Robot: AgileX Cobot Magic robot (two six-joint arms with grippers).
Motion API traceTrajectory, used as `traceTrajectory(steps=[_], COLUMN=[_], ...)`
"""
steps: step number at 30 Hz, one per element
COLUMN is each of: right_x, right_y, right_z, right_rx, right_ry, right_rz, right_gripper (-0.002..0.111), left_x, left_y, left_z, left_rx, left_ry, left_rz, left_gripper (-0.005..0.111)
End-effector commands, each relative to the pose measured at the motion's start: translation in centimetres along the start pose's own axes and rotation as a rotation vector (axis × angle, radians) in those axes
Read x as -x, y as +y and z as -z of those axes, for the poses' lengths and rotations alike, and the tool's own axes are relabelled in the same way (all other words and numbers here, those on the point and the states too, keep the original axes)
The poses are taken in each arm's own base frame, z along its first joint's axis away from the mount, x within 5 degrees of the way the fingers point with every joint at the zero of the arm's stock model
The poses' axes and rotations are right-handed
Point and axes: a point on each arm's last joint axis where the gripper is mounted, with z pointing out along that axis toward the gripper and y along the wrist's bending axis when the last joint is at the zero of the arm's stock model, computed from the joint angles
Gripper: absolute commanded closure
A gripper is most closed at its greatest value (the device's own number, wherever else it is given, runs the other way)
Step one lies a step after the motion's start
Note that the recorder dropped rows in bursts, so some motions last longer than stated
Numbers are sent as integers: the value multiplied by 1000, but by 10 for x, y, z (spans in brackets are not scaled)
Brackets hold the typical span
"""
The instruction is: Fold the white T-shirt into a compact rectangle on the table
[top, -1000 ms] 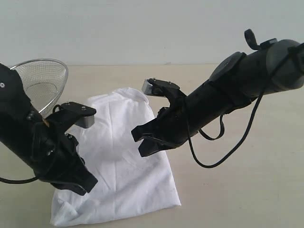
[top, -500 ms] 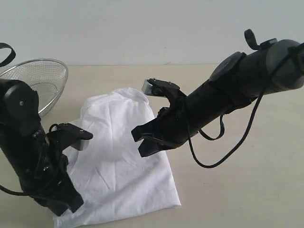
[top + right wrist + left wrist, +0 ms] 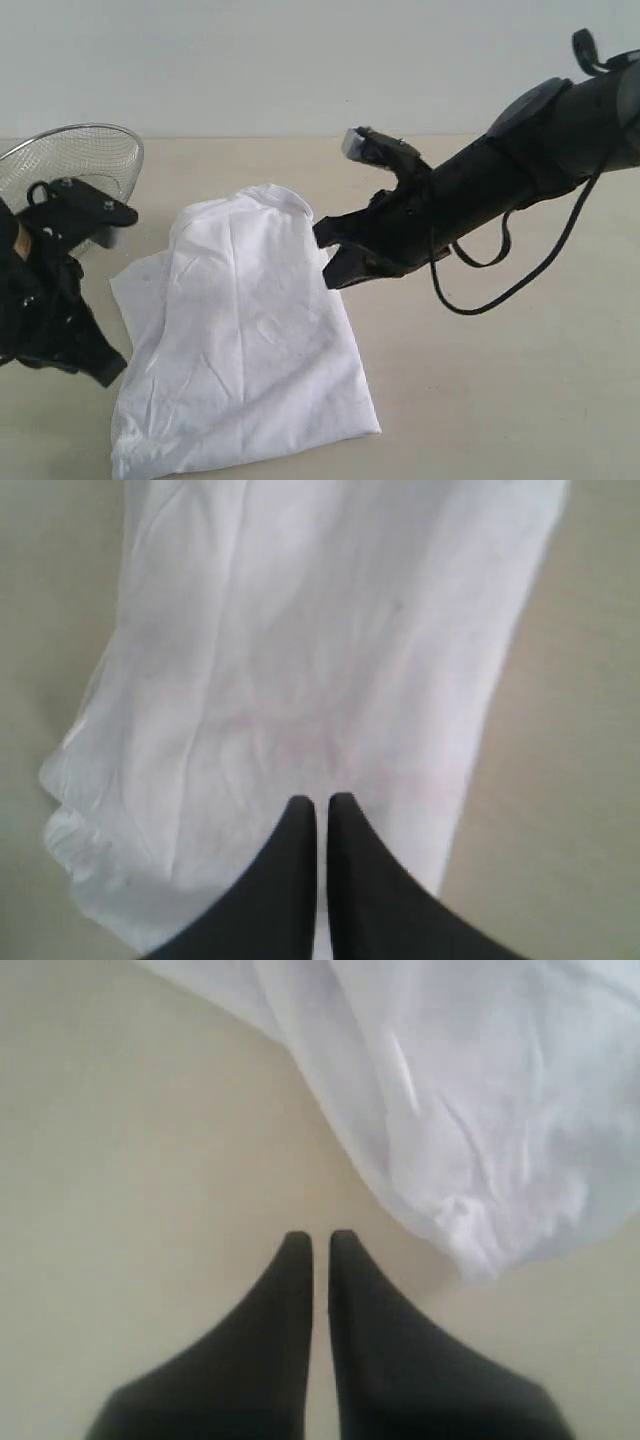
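T-shirt (image 3: 240, 340) flat on table (image 3: 520, 400), basket (image 3: 85, 170) behind-left.

Left tool (image 3: 320, 1242) and right tool (image 3: 322, 805) both point downward, jaws closed, gripping nothing.

Soft creased cloth on the white T-shirt (image 3: 240, 330), smooth matt table (image 3: 520, 400), shiny wire-metal mesh basket (image 3: 90, 165), matt black right gripper (image 3: 320, 802)

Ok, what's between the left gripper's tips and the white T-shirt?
Only bare table. In the left wrist view, a strip of beige tabletop separates the shut left gripper from the white T-shirt and its rumpled edge.
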Motion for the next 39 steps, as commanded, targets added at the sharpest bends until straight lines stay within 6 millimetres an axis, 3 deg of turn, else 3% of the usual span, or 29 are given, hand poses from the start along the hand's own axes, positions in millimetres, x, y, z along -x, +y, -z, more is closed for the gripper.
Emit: traceTrajectory(steps=[1,6,8,14,24,31,39], right_x=[5,8,9,5,-6,0,5], right_y=[-20,-28,-29,-37,-54,-49,-46], right_z=[22,27,27,17,-13,-12,-10], right_rx=[-7,-26,-37,-34,35,83,100], right_ry=[-36,-64,-72,-48,13,12,8], right_rz=[-58,-81,-81,-110,-159,-139,-120], right_gripper=[108,102,93,50,53,53,53], left_x=[10,25,30,49,74,68,59], left_y=[0,-2,-5,-8,-2,14,45], left_z=[14,-4,-17,-39,-52,-84,-86], left_rx=[-1,-26,-53,-83,-66,-39,2], left_ry=[-191,-247,-241,-253,-205,-102,-62], left_rz=[41,62,82,56,27,31,110], left_gripper=[102,102,102,102,102,102,102])
